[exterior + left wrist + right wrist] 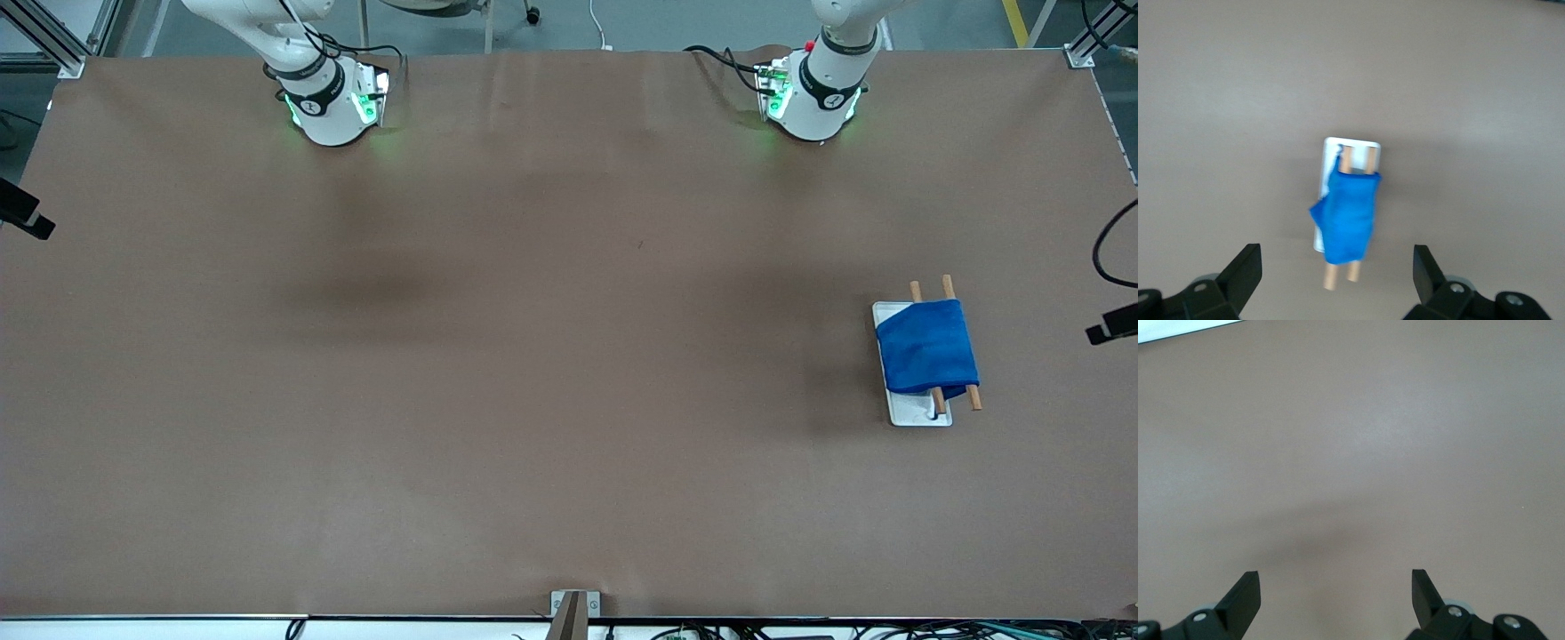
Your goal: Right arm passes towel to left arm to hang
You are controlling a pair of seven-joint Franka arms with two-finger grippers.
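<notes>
Looks basically done: the towel [926, 357] is draped over the 2 wooden rods [944, 288] of the white rack [916, 413], at about 4 o'clock on the table [533, 356]. Left gripper [1337, 280] hangs high over the rack, right gripper [1335, 600] over bare table, both spread wide with nothing in them. Next I'd guess they just park.

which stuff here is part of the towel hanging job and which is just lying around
Part of the job:
- bright blue soft cloth towel, draped over the rack
- white-based rack with two wooden rods
- left end effector, open, above the rack
- right end effector, open, over bare table

Just lying around:
- nothing else on the brown table
</notes>
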